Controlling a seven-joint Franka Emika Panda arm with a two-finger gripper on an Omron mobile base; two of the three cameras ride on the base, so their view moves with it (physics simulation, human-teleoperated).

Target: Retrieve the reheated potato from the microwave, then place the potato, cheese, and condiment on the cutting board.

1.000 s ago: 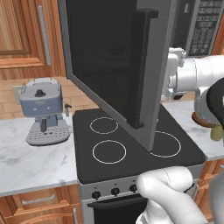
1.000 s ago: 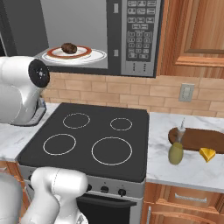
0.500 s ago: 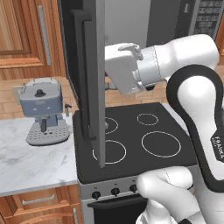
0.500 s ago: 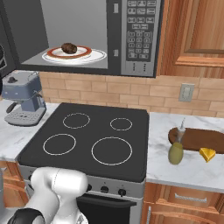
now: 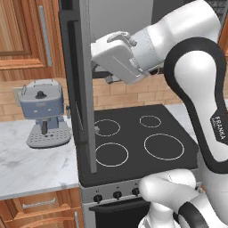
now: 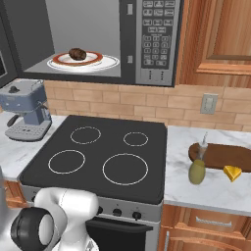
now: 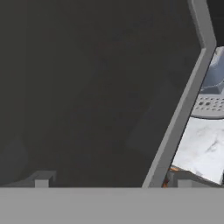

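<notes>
- The microwave [image 6: 147, 44] is a grey steel box with a button keypad on its right; its dark glass door [image 5: 80, 89] stands swung wide, edge-on in the left base view
- Inside it the potato [image 6: 77, 53], a small dark brown rounded lump, sits on a white plate [image 6: 105, 63] with a reddish ring
- On the marble counter [image 6: 215, 191] to the right lies the cutting board [image 6: 230, 156], a flat dark wooden oval; the olive-green condiment [image 6: 197, 169] stands upright at its near left edge; the yellow-orange cheese [image 6: 232, 172] wedge rests at its near edge
- My gripper [image 7: 111, 181] sits close to the dark door glass, jaws spread wide, gripping nothing
- Since a moment ago the door has swung further open and my arm still shows at the lower left of the right base view; a blue-grey coffee machine [image 6: 24, 110] stands on the left
</notes>
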